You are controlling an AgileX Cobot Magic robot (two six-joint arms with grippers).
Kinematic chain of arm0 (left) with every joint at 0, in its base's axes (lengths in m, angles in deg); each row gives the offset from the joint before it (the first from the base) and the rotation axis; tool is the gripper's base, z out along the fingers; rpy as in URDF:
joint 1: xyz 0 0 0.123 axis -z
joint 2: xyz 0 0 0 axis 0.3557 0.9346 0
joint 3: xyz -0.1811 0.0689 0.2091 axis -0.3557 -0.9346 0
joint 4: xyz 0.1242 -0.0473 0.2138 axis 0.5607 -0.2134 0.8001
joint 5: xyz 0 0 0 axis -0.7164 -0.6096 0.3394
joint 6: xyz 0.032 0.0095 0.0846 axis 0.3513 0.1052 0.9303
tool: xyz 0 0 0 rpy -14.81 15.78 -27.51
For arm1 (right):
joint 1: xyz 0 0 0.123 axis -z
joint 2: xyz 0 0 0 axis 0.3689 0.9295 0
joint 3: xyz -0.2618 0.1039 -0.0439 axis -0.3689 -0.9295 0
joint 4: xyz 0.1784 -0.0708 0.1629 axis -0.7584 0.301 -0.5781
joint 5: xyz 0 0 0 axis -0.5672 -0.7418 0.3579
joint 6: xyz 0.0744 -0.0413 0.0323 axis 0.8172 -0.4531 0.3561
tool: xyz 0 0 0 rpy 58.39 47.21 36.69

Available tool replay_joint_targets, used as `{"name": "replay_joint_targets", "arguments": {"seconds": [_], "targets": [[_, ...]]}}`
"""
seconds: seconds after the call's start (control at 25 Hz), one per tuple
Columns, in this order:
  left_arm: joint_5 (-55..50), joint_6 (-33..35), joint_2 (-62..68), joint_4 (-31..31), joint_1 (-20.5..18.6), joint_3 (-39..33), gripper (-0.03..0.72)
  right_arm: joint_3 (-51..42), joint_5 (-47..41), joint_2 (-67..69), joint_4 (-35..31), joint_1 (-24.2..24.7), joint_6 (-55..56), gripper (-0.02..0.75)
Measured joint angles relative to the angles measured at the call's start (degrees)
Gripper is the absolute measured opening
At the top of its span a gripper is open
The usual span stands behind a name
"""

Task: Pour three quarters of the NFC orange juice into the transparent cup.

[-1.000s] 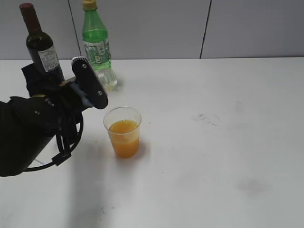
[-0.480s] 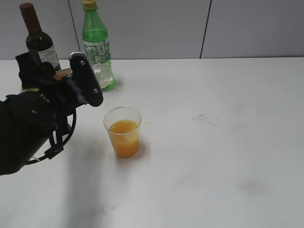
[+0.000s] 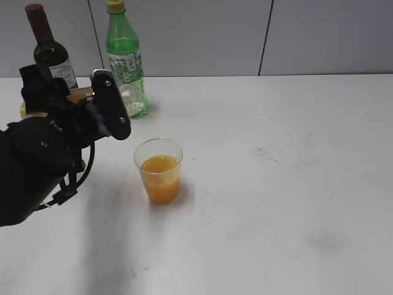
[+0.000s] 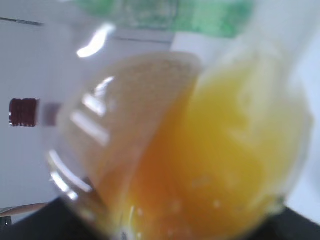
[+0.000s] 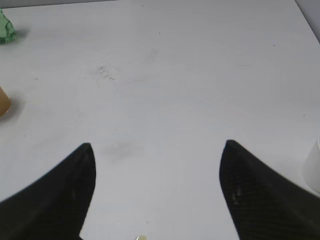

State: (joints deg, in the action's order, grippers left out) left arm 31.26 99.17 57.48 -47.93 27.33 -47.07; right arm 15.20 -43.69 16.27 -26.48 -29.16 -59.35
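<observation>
**Juice in the cup, bottle held at the left gripper**

Exterior view: a clear, slightly tapered plastic tumbler, the transparent cup, stands upright on the white table, roughly two thirds full of orange juice. Up and to its left, well clear of the rim, the black left gripper hangs above the table. Part of a small clear bottle, the NFC orange juice, shows just beyond the black finger, its visible end pale and nearly colourless. The jaws appear clamped on it, though the arm's bulk hides most of the bottle. Behind stand a tall green plastic bottle with a yellow cap and a dark wine bottle with a red foil top, both upright near the table's back edge.

Left wrist view: the NFC orange juice fills the frame, blurred and very close. Orange liquid pools toward the right and bottom of the clear wall, and the rest of the wall is clear with light reflections. The green bottle's label and the wine bottle's red top show faintly behind it.

Right wrist view: the right gripper hovers over bare white table, its two dark fingers spread wide with nothing between them. A sliver of the cup shows at the left edge.
</observation>
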Motion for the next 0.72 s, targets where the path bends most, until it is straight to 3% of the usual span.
{"name": "replay_joint_targets", "arguments": {"seconds": [0.72], "targets": [[0.6,-0.1,0.0,1.2,-0.1,0.0,0.477,0.0,0.0,0.0,0.0,0.0,0.0,0.591]]}}
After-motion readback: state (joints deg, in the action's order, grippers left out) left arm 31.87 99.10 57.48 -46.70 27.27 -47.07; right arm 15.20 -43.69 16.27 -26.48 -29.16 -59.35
